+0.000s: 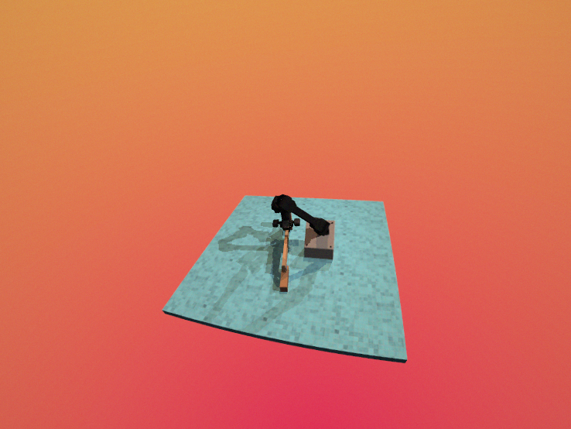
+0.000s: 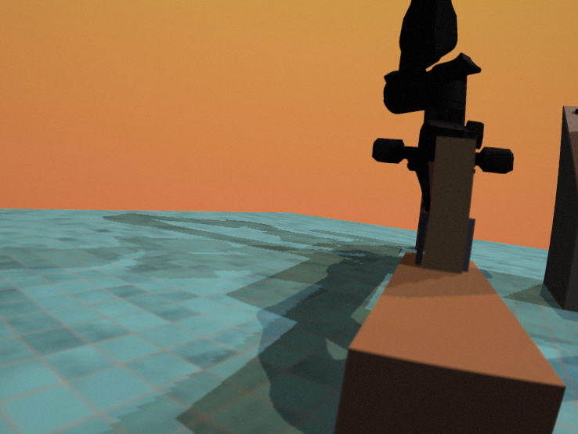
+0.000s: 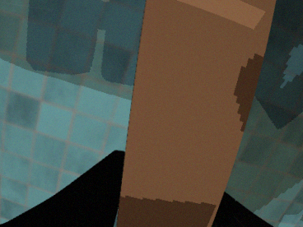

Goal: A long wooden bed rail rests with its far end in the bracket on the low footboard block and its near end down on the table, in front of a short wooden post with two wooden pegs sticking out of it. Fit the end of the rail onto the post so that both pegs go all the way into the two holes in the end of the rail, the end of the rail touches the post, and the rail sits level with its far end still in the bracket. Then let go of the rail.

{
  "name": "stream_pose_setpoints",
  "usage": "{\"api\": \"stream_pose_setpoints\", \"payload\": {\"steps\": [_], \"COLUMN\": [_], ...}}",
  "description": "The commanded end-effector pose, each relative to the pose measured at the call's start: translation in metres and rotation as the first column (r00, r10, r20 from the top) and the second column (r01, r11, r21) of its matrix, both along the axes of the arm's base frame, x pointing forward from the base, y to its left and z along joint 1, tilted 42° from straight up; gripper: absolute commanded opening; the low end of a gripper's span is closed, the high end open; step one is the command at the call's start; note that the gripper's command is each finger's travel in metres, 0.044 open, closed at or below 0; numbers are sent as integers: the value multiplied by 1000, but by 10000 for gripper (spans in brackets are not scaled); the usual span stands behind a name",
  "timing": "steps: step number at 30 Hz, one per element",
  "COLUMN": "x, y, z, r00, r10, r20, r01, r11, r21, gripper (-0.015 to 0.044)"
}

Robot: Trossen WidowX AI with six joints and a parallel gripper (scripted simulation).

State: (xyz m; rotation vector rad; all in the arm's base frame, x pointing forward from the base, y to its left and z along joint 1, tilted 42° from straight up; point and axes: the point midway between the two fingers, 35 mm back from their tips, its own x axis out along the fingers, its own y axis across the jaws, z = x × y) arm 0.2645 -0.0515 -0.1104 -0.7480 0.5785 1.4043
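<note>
The wooden bed rail (image 1: 285, 252) (image 2: 452, 200) (image 3: 181, 111) shows nearly end-on in the exterior view, with its far end on the low footboard block (image 1: 284, 282) (image 2: 448, 327). Grey-blue bracket sides (image 2: 471, 243) flank the foot of that end. My gripper (image 1: 286, 227) (image 3: 146, 164) is shut on the rail towards its other end. In the wrist view the rail runs between the black fingers. The post, its pegs and the rail's holes cannot be made out; the gripper and rail cover that area. Contact with the post and exact level cannot be judged.
The arm's brown pedestal (image 1: 319, 252) (image 2: 560, 233) stands beside the rail, to its right in the top and exterior views. The arm (image 1: 302, 214) reaches over from it. Shadows of arm and rail fall across the blue tiled table (image 1: 359, 300) (image 2: 55, 387).
</note>
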Motion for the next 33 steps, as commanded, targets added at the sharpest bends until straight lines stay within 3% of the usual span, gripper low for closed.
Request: {"api": "stream_pose_setpoints", "payload": {"steps": [1,33], "x": [1,2], "y": [-4,-11], "z": [0,-6], "r00": [1000,1000], "r10": [-4,-4], "r20": [5,6], "r01": [4,4], "r11": [1000,1000], "r21": [-3,-3], "gripper": [0,0]}}
